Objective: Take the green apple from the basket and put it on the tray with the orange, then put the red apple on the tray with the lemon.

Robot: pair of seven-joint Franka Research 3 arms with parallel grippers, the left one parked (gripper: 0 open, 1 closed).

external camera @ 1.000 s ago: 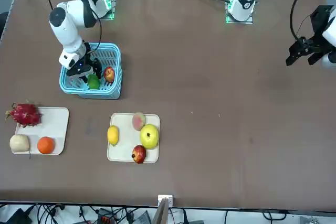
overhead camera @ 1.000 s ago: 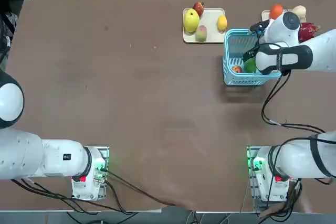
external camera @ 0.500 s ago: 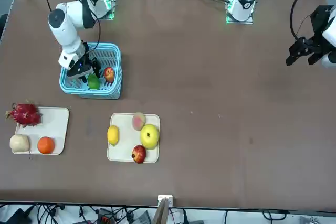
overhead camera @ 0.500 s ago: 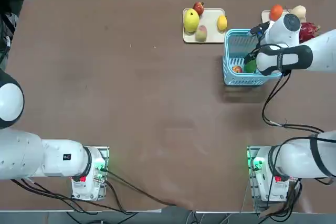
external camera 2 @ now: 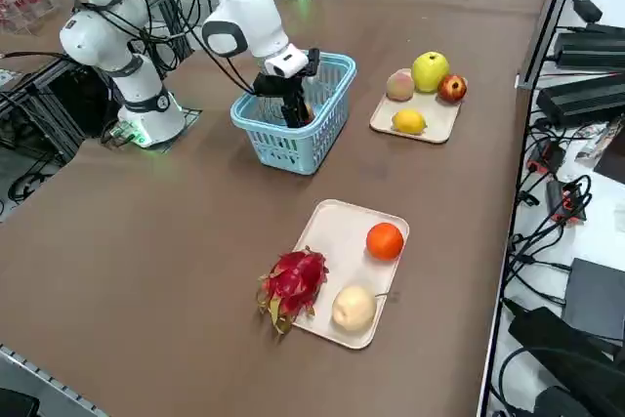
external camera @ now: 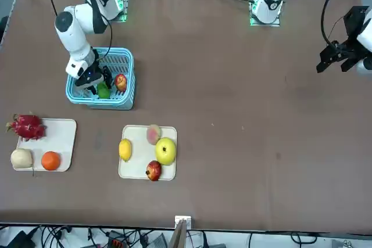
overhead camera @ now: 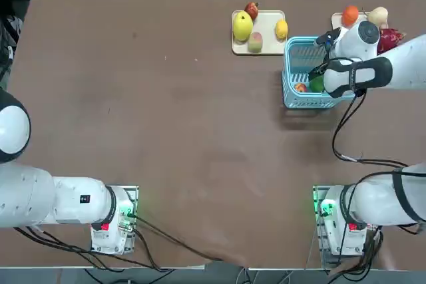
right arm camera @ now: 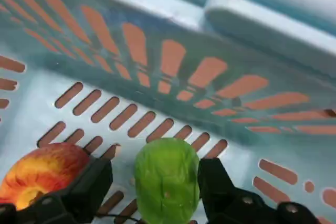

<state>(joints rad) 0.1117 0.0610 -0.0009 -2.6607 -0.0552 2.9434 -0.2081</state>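
The light blue basket (overhead camera: 293, 64) stands between two trays at the table's far right. Inside it lie the green apple (right arm camera: 167, 179) and, beside it, the red apple (right arm camera: 44, 174) with a yellow-orange patch. My right gripper (right arm camera: 155, 169) reaches down into the basket and is open, one finger on each side of the green apple (external camera: 103, 90). One finger touches it, and a small gap shows at the other. The red apple (external camera: 120, 81) lies just outside the fingers. The orange (external camera: 50, 160) sits on one tray (external camera: 61, 137), the lemon (external camera: 125, 150) on the other (external camera: 139, 164).
The orange's tray also holds a dragon fruit (external camera 2: 293, 280) and a pale cream fruit (external camera 2: 353, 308). A large yellow fruit (external camera: 165, 150), a pink-green mottled fruit (external camera: 153, 133) and a dark red fruit (external camera: 153, 170) share the lemon's tray. The basket's walls stand close around the gripper.
The right arm's wrist has shifted slightly over the basket. Both apples lie where they were.
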